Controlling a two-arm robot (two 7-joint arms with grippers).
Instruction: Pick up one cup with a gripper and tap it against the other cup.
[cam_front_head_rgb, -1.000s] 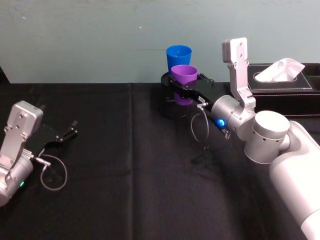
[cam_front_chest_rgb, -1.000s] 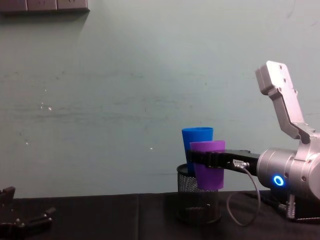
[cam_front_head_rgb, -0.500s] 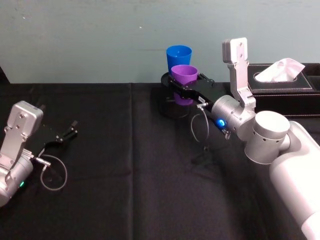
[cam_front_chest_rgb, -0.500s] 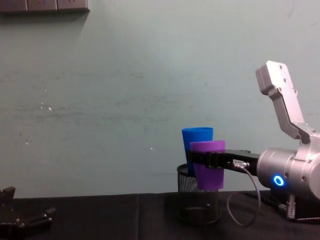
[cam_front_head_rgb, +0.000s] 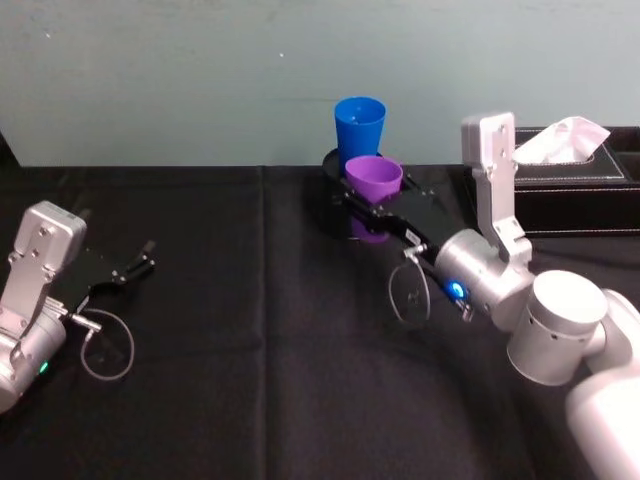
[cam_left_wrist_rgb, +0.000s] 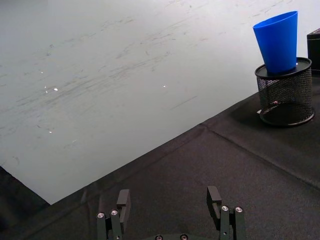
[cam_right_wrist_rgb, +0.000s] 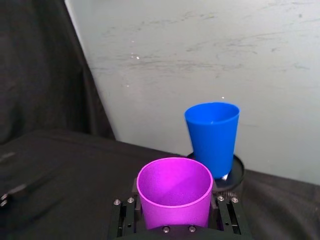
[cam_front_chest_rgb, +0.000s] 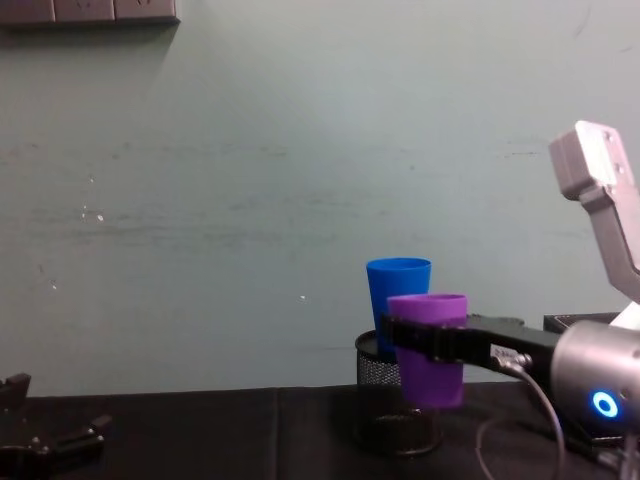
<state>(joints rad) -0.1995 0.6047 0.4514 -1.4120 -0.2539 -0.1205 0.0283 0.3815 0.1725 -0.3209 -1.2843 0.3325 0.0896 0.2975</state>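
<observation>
Over a black cloth-covered table against a pale green wall, the right gripper clamps the purple cup just before the blue cup on the upturned mesh pen holder, while the left gripper rests open at the table's left.

Silver-grey cylindrical arm links with rounded joints; blue indicator light on right wrist. Black flat-fingered right gripper and left gripper carry silver screws. Grey looped cable at each wrist.

The right pincer reaches forward, fingers clamped and raised; the left pincer rests low, fingers spread.
</observation>
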